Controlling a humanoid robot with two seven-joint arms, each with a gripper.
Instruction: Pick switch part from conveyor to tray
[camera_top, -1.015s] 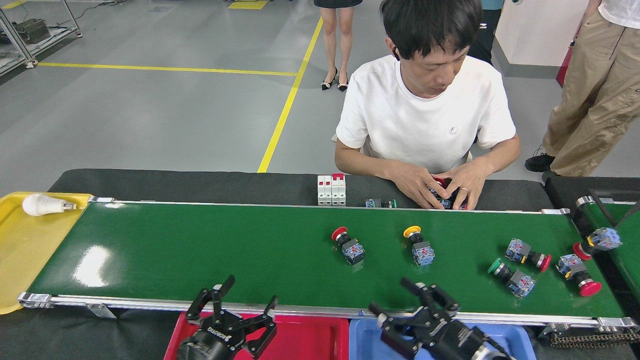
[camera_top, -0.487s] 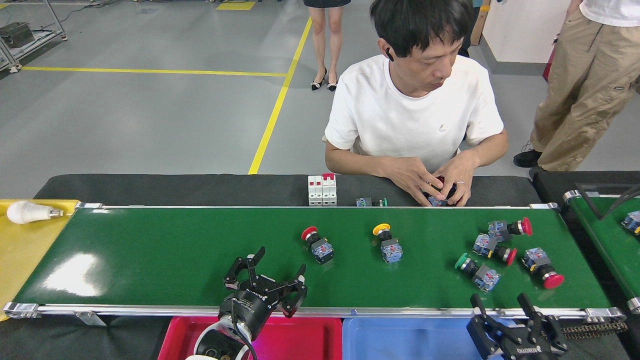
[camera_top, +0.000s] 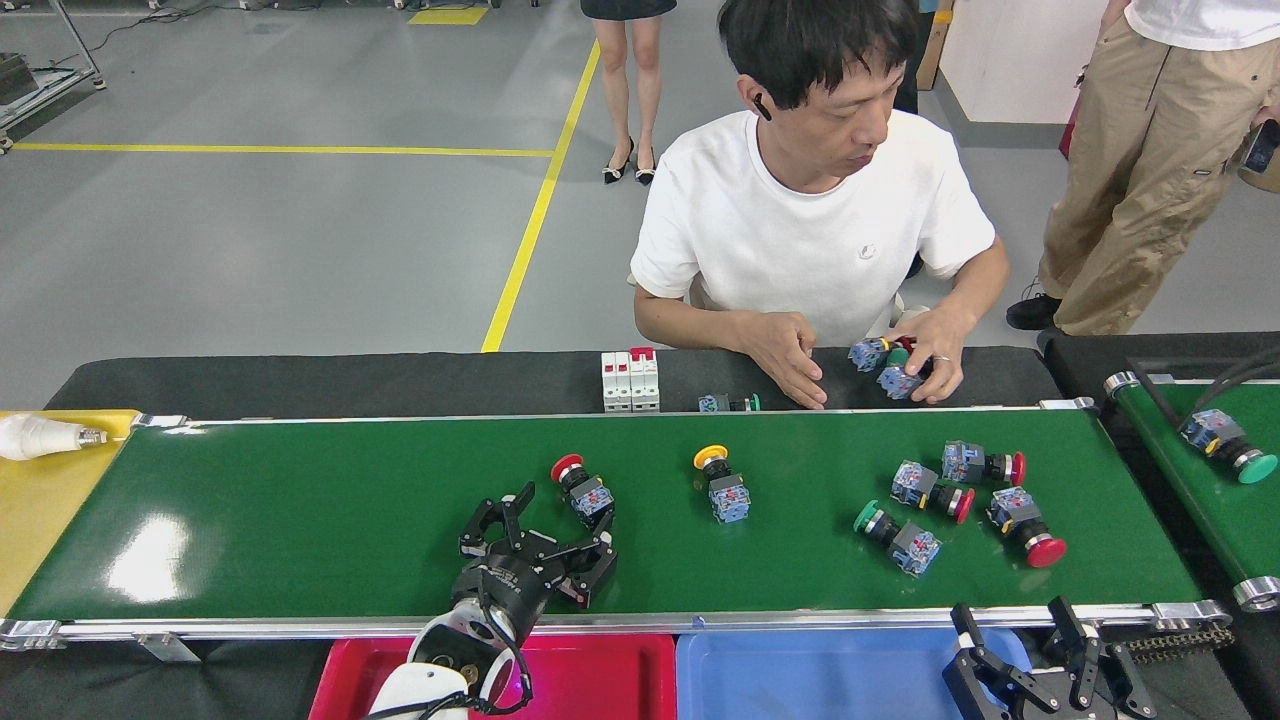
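partly cropped right fingers (camera_top: 1045, 650) spread; left fingers (camera_top: 540, 535) spread beside red-capped switch (camera_top: 582, 490)

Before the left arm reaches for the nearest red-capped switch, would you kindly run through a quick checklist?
1. Left gripper open, empty: ok.
2. Red-capped switch lying apart from other parts, just beyond the fingers: ok.
3. Person's hands off the conveyor: ok.
4. Red tray below the near rail, open space showing: ok.
5. Right gripper open, clear of the left arm's path: ok.
6. Belt moving or stopped: cannot tell.
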